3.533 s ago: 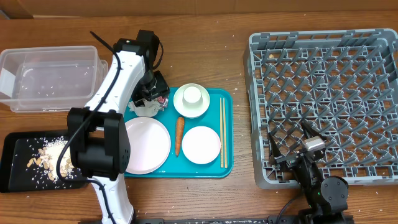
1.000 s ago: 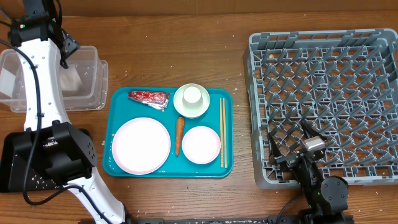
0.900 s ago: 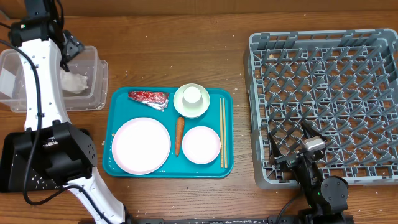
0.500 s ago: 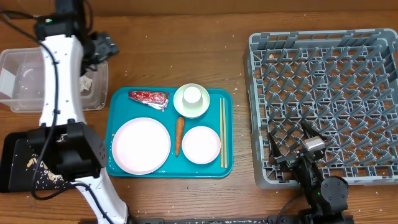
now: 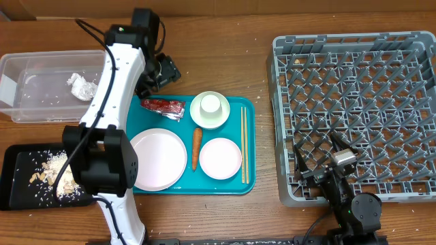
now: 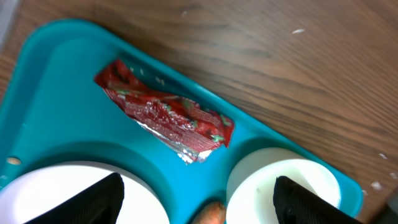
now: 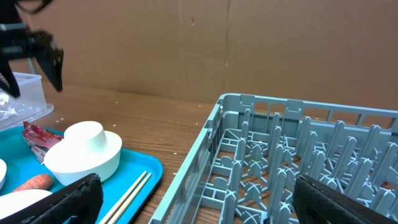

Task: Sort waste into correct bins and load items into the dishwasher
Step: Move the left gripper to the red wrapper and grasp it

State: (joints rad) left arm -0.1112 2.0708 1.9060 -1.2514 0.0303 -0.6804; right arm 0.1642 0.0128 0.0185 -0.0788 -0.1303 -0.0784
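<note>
Landmark: teal tray (image 5: 233,129), at the middle of the table.
Left gripper (image 6: 198,180): hangs over the tray's far left corner, fingers spread wide with nothing between them.
Right gripper (image 7: 196,193): well to the right of the tray, low at the near left corner of the dish rack (image 5: 354,95); its fingers are also wide apart and empty.
Red wrapper (image 6: 165,112): lies flat and crumpled in the tray's far left corner, beside the bowl, with silver foil showing at one end.
Bowl (image 5: 210,109): at the tray's far middle, with a small white cup upside down inside it.
Carrot (image 5: 196,148): in the tray's centre, between the large plate (image 5: 158,158) and the small plate (image 5: 220,158).
Chopsticks (image 5: 243,144): a pair lying along the tray's right edge.
Clear bin (image 5: 34,95): to the left of the tray's far side, holding a crumpled pale wad (image 5: 80,86).
Black tray (image 5: 13,163): to the left of the teal tray's near side, with food scraps (image 5: 54,170) on it.
</note>
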